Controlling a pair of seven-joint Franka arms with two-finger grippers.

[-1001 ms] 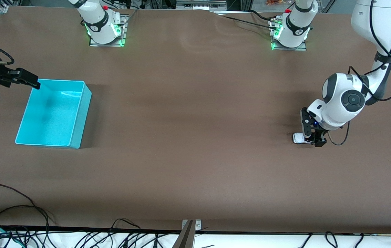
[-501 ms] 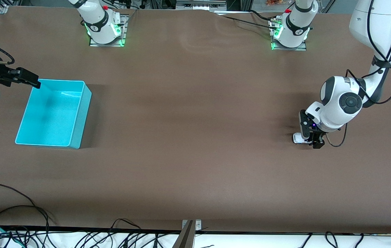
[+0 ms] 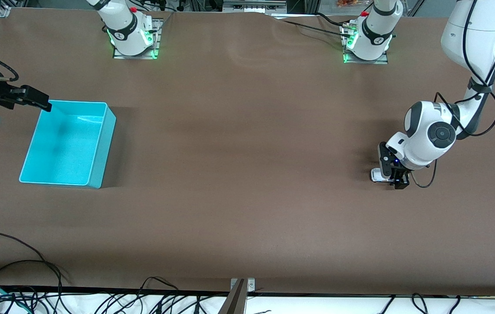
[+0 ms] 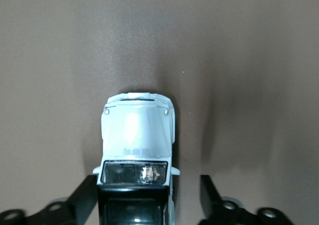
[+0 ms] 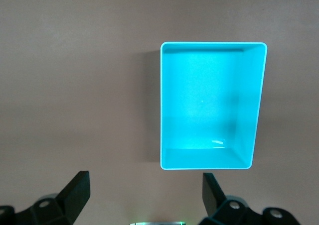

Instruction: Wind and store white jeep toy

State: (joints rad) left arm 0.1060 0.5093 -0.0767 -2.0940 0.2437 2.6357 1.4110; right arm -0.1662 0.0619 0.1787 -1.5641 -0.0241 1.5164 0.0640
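The small white plastic jeep toy with its black roof sits on the brown worktop at the right of the front view, a little below mid-height, toward the left arm's end. The left end effector is lowered around the toy's rear. In the left wrist view the jeep toy fills the lower centre of the frame with its white hood pointing up the picture. One black finger touches the toy's side by the black cab, while the other finger stands just apart from it with a strip of worktop showing between. The jaws are apart and not yet pressed on the toy from both sides.

The right end effector hangs at the upper left of the front view, beside the upper corner of the cyan rectangular plastic bin, and waits there. In the right wrist view its fingers are spread wide with nothing between them, and the bin lies right of centre.
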